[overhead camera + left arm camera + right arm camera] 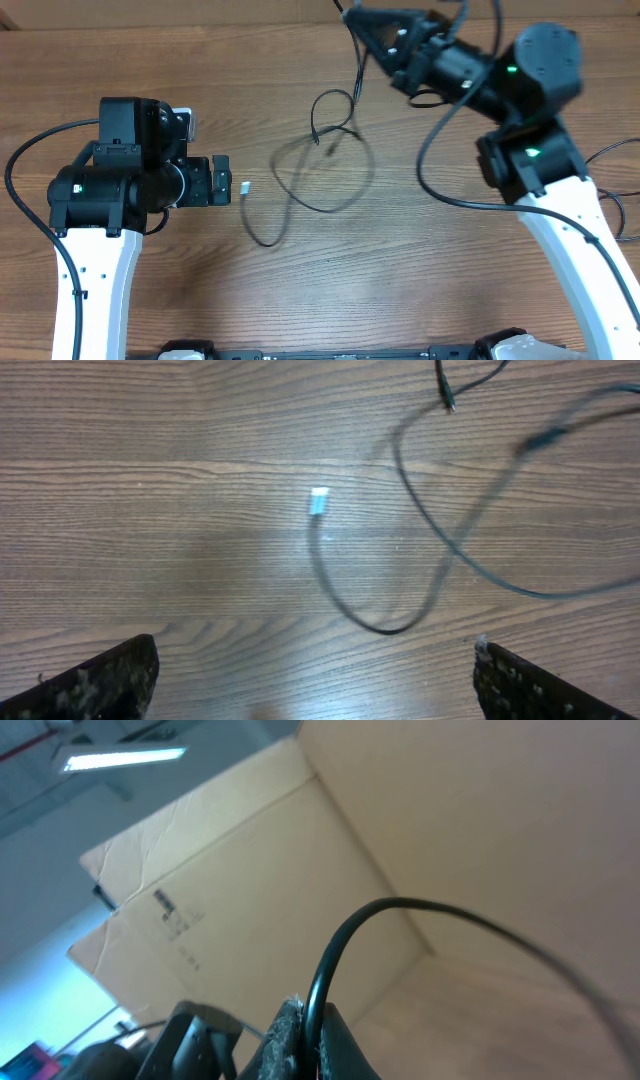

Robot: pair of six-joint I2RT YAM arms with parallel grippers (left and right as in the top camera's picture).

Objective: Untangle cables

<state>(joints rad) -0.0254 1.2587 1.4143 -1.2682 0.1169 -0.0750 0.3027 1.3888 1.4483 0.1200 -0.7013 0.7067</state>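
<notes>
Thin black cables [322,165] lie in loose loops at the table's middle. One end carries a small silver plug [245,188], also seen in the left wrist view [318,502]. My left gripper [222,180] is open and empty, just left of that plug; its fingers frame the lower corners of the left wrist view [315,680]. My right gripper [352,17] is raised at the far edge and shut on a cable [340,945], which hangs down from it to the loops. In the right wrist view the fingers [310,1040] pinch the black cord.
A cardboard box wall [480,850] fills the right wrist view. Thick black arm cables [450,190] curve beside the right arm and around the left arm [20,160]. More black cable lies at the wooden table's right edge.
</notes>
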